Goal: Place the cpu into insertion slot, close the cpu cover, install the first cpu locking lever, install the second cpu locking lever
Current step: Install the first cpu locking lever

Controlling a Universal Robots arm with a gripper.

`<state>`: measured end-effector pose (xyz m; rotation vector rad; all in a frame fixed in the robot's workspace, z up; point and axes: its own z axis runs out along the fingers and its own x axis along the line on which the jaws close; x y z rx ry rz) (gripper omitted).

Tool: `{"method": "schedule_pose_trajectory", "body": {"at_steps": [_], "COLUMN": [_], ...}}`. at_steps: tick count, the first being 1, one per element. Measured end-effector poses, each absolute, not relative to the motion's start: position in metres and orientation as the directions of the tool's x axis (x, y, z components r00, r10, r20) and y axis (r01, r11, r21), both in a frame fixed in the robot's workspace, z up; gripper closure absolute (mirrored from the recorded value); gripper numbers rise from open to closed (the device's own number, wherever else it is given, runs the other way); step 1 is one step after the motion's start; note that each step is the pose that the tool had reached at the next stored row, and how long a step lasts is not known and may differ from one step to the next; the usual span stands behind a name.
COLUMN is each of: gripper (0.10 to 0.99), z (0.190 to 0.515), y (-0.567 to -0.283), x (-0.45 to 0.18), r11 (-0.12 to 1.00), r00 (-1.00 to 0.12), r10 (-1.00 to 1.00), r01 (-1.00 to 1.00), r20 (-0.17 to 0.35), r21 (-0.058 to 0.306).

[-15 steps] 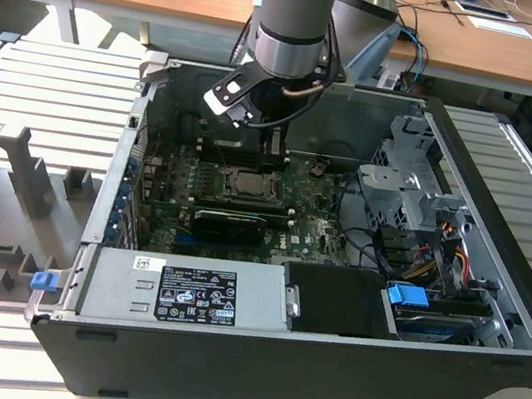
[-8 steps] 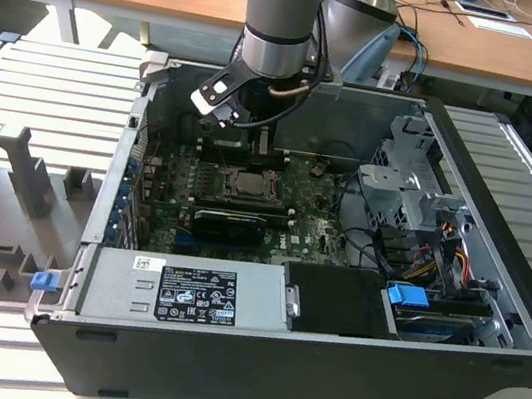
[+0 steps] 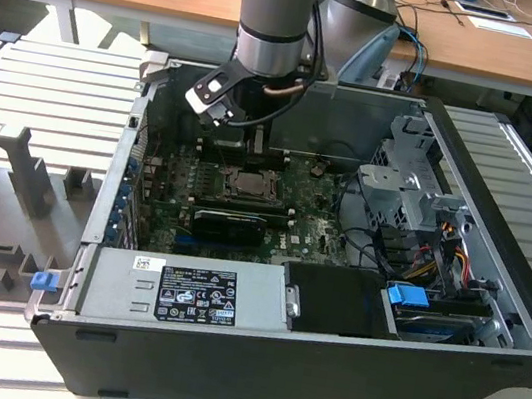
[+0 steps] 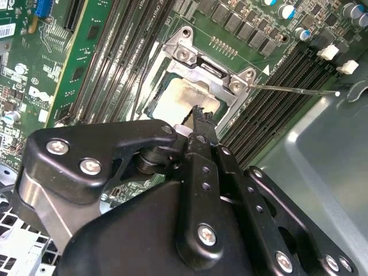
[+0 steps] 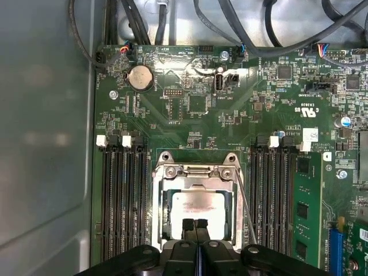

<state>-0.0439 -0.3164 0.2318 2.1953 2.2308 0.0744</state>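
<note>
The cpu [image 5: 198, 207] lies flat, framed by the cpu cover [image 5: 158, 195], near the exterior view's centre, top up, square, no long side. The gripper [image 5: 194, 224] has its jaws pinched together, empty, right over the chip's edge.

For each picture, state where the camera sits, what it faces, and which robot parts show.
Exterior view: off the arm, looking into the computer case; arm shows.
First wrist view: on the wrist, facing the cpu; gripper shows.
Second wrist view: on the wrist, facing the cpu cover; gripper shows.
Both share the cpu.
</note>
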Motion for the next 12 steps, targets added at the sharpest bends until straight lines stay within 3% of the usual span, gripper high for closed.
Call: {"method": "schedule_pose_trajectory", "body": {"at_steps": [12], "gripper": [0.980], "z": [0.2381], "y": [-0.3164], "x": [-0.0439], "r11": [0.016], "r00": [-0.017], "r10": [1.000], "r01": [0.999], "r20": [0.026], "r21": [0.042]}}
